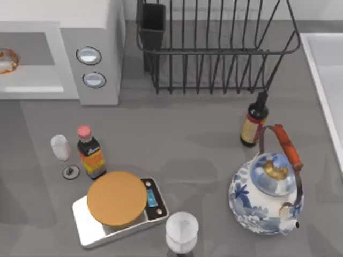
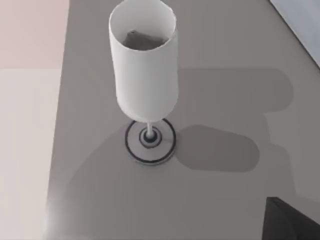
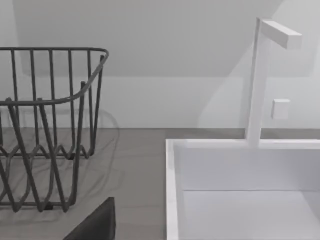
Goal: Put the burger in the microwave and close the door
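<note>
White microwave (image 1: 96, 48) at the far left of the grey table (image 1: 187, 144), front open, two round dials on its grey panel. Inside, on the cavity floor at the left edge of the top view: the burger (image 1: 6, 60).

In front of the microwave, a white stem glass (image 1: 60, 147) standing upright, and just beside it a dark bottle with pink cap (image 1: 90, 152). Near the bottle, a silver scale (image 1: 91, 227) carrying a flat orange disc (image 1: 117, 198); next to the scale, another white stem glass.

Further right, a black wire rack (image 1: 214, 48) at the back, then a brown bottle (image 1: 254, 120) and a blue-white teapot (image 1: 266, 195). At the right edge, a white sink (image 1: 327, 80).

Left gripper (image 2: 292, 220) near the other stem glass, right gripper (image 3: 95, 225) between rack and sink, each seen as a dark corner; spread or pressed together, cannot tell.
</note>
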